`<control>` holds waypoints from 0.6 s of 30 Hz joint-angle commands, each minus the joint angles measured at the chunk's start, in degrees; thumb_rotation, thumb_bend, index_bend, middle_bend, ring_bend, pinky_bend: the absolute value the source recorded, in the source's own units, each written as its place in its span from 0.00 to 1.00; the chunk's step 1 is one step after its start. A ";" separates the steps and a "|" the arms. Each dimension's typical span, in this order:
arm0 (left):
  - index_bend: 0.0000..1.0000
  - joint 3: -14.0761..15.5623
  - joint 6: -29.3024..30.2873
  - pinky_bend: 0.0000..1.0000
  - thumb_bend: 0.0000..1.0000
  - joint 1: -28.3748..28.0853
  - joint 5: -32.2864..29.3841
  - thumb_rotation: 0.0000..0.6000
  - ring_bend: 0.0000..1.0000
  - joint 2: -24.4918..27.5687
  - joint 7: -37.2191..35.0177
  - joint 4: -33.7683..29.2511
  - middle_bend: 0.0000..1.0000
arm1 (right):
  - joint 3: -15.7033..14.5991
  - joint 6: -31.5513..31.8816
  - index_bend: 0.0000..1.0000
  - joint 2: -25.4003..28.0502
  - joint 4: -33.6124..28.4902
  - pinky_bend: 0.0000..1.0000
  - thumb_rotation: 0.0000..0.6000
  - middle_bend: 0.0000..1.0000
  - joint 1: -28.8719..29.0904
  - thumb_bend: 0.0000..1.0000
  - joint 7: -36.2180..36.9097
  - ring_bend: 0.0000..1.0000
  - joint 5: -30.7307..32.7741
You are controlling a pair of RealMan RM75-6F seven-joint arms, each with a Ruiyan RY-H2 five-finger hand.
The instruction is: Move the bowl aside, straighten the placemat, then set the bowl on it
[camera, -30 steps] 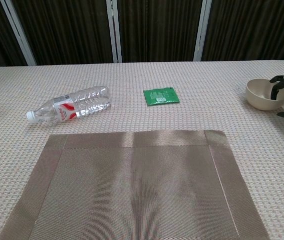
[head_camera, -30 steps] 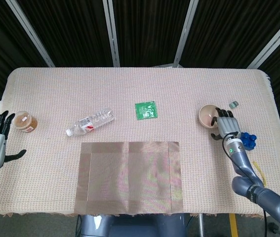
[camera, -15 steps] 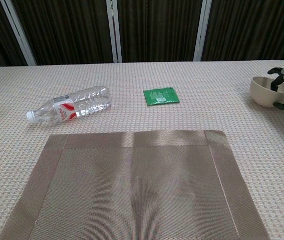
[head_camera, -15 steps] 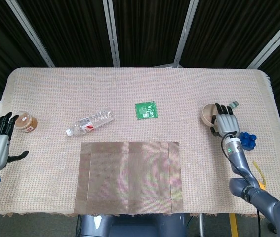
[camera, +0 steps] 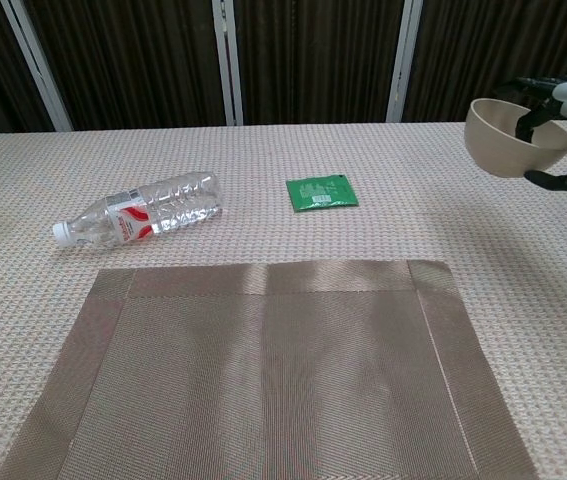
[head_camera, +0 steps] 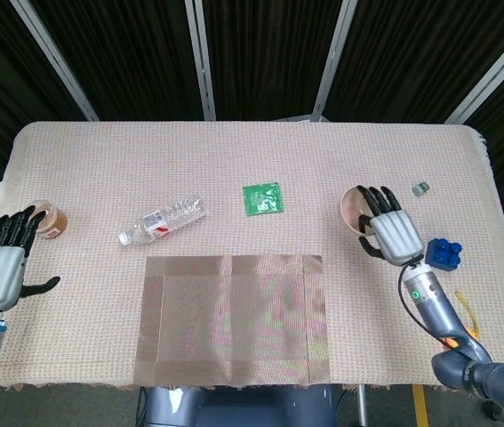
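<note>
The beige bowl (head_camera: 353,208) (camera: 508,138) hangs in the air above the table's right side, held by my right hand (head_camera: 388,229) (camera: 566,118), whose fingers reach over its rim. The brown woven placemat (head_camera: 234,318) (camera: 263,375) lies flat and square at the table's front centre, to the left of the bowl and below it. My left hand (head_camera: 7,258) hovers at the far left edge with fingers spread and nothing in it; the chest view does not show it.
A clear plastic bottle (head_camera: 163,219) (camera: 141,218) lies on its side behind the mat's left corner. A green packet (head_camera: 261,197) (camera: 321,191) lies mid-table. A small jar (head_camera: 49,219) stands far left. A blue toy (head_camera: 443,253) and a small grey item (head_camera: 420,188) lie far right.
My right hand has lifted the bowl off the table and carried it leftward, toward the centre. My left hand has drifted slightly to the right.
</note>
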 commanded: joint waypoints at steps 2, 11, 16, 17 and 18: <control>0.00 0.08 0.35 0.00 0.01 0.41 0.68 1.00 0.00 0.64 -1.02 -0.41 0.00 | -5.51 6.48 0.65 8.55 -16.01 0.00 1.00 0.00 -0.73 0.36 -7.79 0.00 -13.77; 0.00 -0.41 0.72 0.00 0.01 1.07 0.56 1.00 0.00 1.94 -3.12 -0.37 0.00 | -8.85 1.42 0.65 6.86 -24.10 0.00 1.00 0.00 3.14 0.36 -14.45 0.00 -23.79; 0.00 -0.83 0.23 0.00 0.01 1.10 -0.18 1.00 0.00 2.38 -4.04 0.12 0.00 | -8.91 -4.70 0.65 2.42 -24.00 0.00 1.00 0.00 5.59 0.36 -17.91 0.00 -23.99; 0.00 -0.92 0.19 0.00 0.01 1.10 -0.29 1.00 0.00 2.41 -4.15 0.17 0.00 | -8.84 -5.63 0.65 1.72 -23.80 0.00 1.00 0.00 5.93 0.36 -18.27 0.00 -23.74; 0.00 -0.99 0.15 0.00 0.01 1.10 -0.35 1.00 0.00 2.45 -4.28 0.18 0.00 | -8.72 -6.53 0.65 0.99 -23.57 0.00 1.00 0.00 6.25 0.36 -18.64 0.00 -23.43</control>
